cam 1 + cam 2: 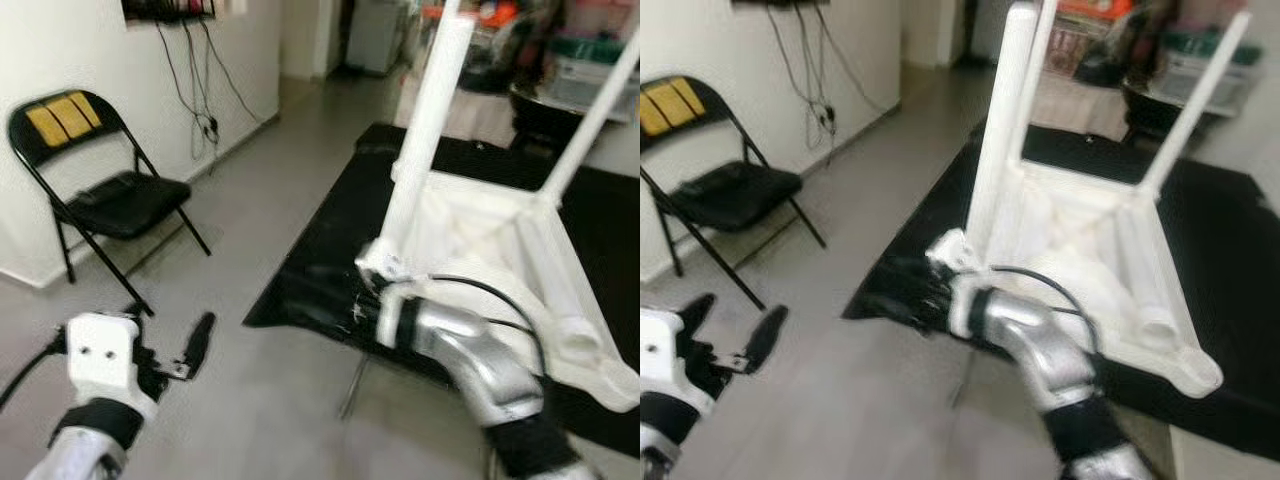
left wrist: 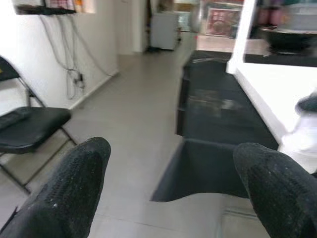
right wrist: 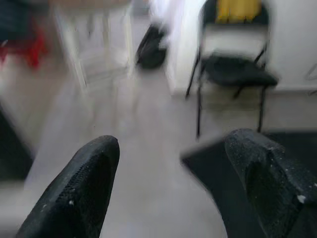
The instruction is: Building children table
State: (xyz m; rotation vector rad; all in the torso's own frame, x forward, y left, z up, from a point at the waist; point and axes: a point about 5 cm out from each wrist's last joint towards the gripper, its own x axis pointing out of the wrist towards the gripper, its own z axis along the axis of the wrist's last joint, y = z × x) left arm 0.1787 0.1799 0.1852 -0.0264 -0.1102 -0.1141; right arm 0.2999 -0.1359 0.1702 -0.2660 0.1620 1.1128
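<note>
A white children's table (image 1: pixel 480 225) lies upside down on a black-covered surface (image 1: pixel 320 250). Three of its white legs stand up, a thick one (image 1: pixel 430 120) at the near left corner and thinner ones (image 1: pixel 595 110) at the far left and far right. My right arm reaches across in front of the table. Its gripper (image 1: pixel 895 290) is open just left of the corner under the thick leg, over the black surface's edge, with nothing between the fingers. My left gripper (image 1: pixel 165 335) is open and empty, low on the left above the grey floor.
A black folding chair (image 1: pixel 110 195) with yellow pads stands against the left wall, under hanging cables (image 1: pixel 195 80). Grey floor runs between the chair and the black surface. Boxes and clutter (image 1: pixel 590 60) fill the far right.
</note>
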